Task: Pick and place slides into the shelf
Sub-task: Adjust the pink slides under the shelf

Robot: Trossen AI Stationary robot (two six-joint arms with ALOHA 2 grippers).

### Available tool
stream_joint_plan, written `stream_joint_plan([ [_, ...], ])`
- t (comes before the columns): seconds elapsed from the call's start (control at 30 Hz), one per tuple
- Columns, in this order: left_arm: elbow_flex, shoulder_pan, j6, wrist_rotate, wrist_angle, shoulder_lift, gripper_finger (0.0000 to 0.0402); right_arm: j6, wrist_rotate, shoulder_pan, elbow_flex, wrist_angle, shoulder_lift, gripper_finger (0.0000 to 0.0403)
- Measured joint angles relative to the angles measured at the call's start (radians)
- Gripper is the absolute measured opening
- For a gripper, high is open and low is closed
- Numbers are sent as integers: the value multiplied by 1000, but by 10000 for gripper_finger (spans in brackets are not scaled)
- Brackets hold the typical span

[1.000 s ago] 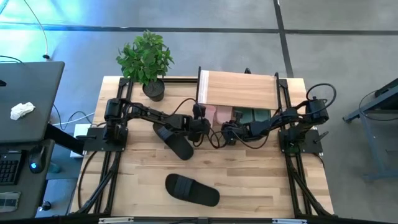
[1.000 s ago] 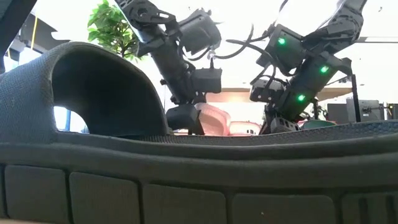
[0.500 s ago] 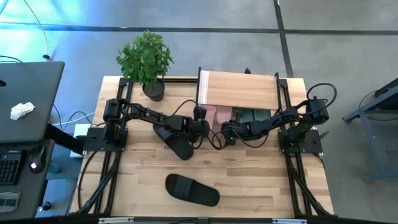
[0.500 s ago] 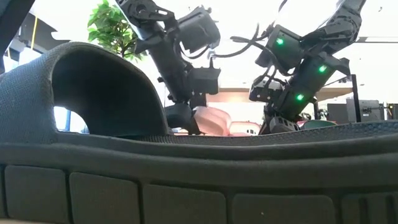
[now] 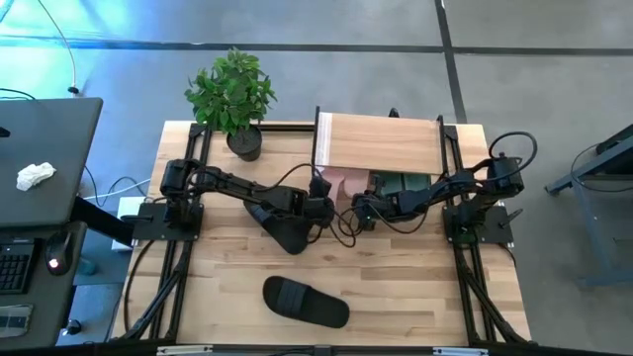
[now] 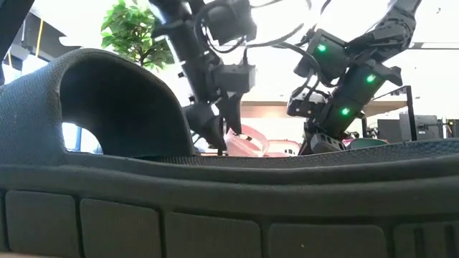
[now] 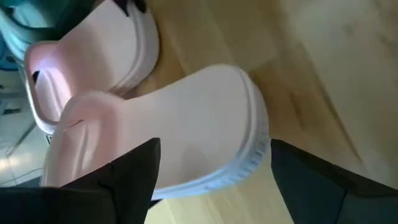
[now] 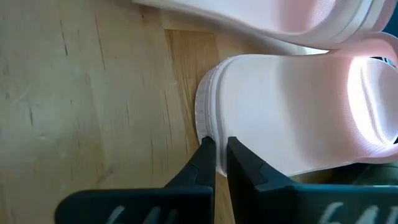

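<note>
Two pale pink slides [image 5: 336, 182] and teal slides [image 5: 401, 185] lie on the table, partly under the front edge of the shelf [image 5: 381, 141]. One black slide [image 5: 287, 233] lies under my left arm, another [image 5: 305, 302] nearer the front edge. My left gripper [image 7: 211, 146] is open, its fingers on either side of the rounded end of one pink slide [image 7: 186, 124]; I cannot tell whether they touch it. My right gripper [image 8: 216, 142] is shut at the end of the other pink slide [image 8: 292, 106]. My right gripper has its shut fingertips [image 8: 205, 152] against the white sole rim [image 8: 202, 121] at the rounded end of a pink slide. The fingers slant down at it from the table's near right. The slide lies flat on the table, strap side up.
A potted plant [image 5: 232, 94] stands at the table's far left corner. Cables hang between the two wrists [image 5: 341, 220]. The near black slide fills the low view's foreground [image 6: 107, 107]. Bare tabletop [image 5: 425, 277] shows at the front right.
My left gripper has risen a little and drawn slightly toward the table's near edge, rolling and tipping as it went, and has stayed open. My right gripper has kept still and shut.
</note>
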Motion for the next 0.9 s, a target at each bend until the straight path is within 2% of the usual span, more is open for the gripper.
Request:
stream_joint_plan([
  [0.23,109,-52,-31,5,-182,2,285,-1,-11,-7,0,-4,0,0],
  [0.37,153,-70,-54,108,-286,2,285,-1,-11,-7,0,-5,1,0],
  [0.43,152,-71,-85,144,-291,2,285,-2,-11,-7,0,-5,1,0],
  [0.6,126,-74,-152,120,-258,2,280,-2,-9,-7,0,-5,1,0],
  [0.77,121,-104,-190,43,-256,3,231,-2,-2,-7,0,-5,2,0],
  [0.9,121,-138,-127,63,-239,9,165,-3,-1,-7,-1,-5,2,0],
])
